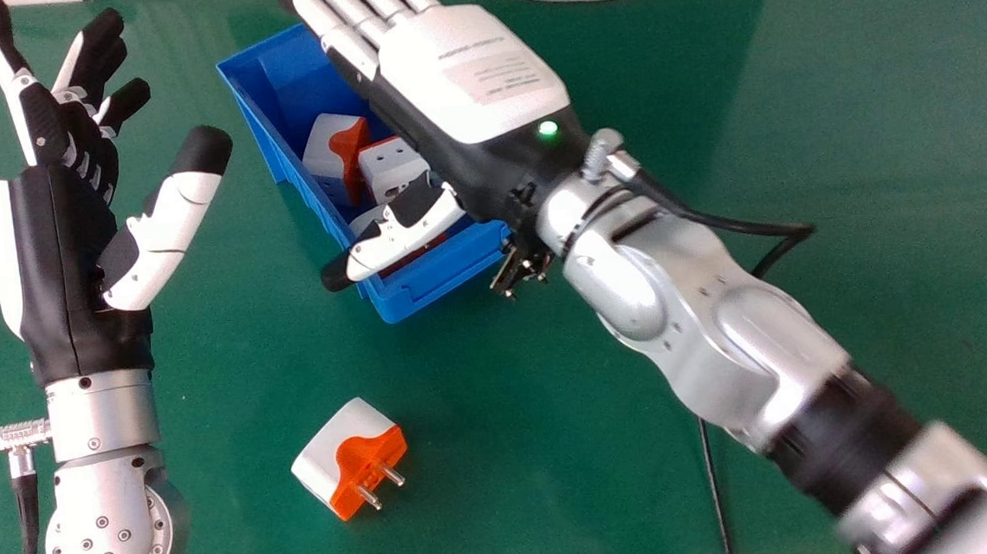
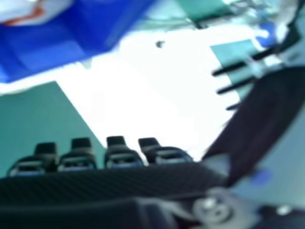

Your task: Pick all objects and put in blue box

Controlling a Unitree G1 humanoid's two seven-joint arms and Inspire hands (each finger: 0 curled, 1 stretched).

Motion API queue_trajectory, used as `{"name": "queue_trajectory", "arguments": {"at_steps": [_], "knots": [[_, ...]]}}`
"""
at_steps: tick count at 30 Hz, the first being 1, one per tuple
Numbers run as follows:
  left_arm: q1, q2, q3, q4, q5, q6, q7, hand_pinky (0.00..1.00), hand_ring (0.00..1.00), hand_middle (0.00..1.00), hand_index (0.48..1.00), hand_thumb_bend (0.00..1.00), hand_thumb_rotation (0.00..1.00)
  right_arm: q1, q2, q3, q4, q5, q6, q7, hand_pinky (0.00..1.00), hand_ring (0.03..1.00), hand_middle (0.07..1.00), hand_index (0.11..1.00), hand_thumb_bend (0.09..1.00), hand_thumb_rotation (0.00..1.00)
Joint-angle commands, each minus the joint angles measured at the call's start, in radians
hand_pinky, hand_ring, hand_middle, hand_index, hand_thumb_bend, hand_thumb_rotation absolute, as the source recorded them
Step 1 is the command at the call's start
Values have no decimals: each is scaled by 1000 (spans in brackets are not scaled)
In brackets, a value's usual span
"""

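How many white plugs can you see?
4: one plug on the green table, and in the blue box one near its left wall, one beside that and one partly behind the right hand. The hand may hide more.

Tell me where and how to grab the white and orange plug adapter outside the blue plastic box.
I'd take the adapter from above, pinching opposite sides of its blocky white body. Its two metal prongs stick out toward the robot and its right, so that side looks worst.
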Motion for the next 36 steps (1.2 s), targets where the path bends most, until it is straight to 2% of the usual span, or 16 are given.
{"name": "queue_trajectory", "arguments": {"at_steps": [1,2,4,7,8,10,11,13,16,18,20,22,24,28,34,36], "knots": [[16,-3,1,-51,-8,8,0,837,898,889,884,863,542,52,-38,-32,-256,-10,98,178,873,1000,1000,1000,1000,429],[19,-3,0,-58,-10,12,-1,836,899,890,884,865,541,68,-63,-30,-345,-23,139,276,854,1000,1000,1000,1000,426],[24,-2,1,-65,-5,14,0,841,907,894,886,858,535,90,-110,-21,-495,-36,207,462,765,991,999,1000,1000,411],[25,-5,-1,-72,-21,21,-11,847,912,898,889,847,525,103,-166,15,-658,-29,291,730,709,966,989,978,991,382],[25,-5,-3,-75,-35,24,-21,850,914,899,890,844,522,107,-164,32,-690,-40,315,786,701,959,985,973,985,383],[23,-6,-6,-77,-61,26,-42,853,917,901,891,838,511,121,-140,67,-727,-70,357,853,665,943,973,962,972,390],[21,-6,-7,-76,-66,24,-49,853,917,901,891,838,511,130,-119,88,-736,-90,384,879,665,943,973,962,972,390],[20,-4,-6,-77,-71,26,-59,850,916,900,892,824,487,138,-72,136,-735,-144,436,925,588,909,949,939,913,375],[22,-4,-5,-82,-78,35,-69,850,915,900,892,824,484,149,-16,202,-715,-223,466,956,568,898,941,930,885,371],[22,-6,-2,-79,-80,32,-73,855,914,901,892,827,478,150,24,236,-680,-254,480,973,562,883,929,910,816,363],[22,-6,-1,-77,-85,29,-79,855,913,901,893,829,478,151,59,261,-629,-265,476,968,567,877,923,901,797,360],[24,-8,1,-80,-84,32,-76,857,913,900,892,841,480,141,80,273,-583,-260,472,974,582,888,930,908,790,373],[28,-8,2,-83,-76,34,-69,855,913,899,890,853,489,132,97,275,-539,-244,469,976,598,902,940,915,788,368],[28,-9,2,-83,-75,30,-69,858,915,899,889,856,491,107,120,279,-436,-225,443,959,613,925,959,930,789,355],[28,-12,2,-82,-82,31,-75,859,912,895,887,853,486,84,162,284,-228,-182,380,849,642,952,979,935,802,333],[29,-13,2,-84,-85,33,-77,862,914,896,887,855,485,77,174,292,-159,-172,361,813,650,955,977,911,818,266]]}}
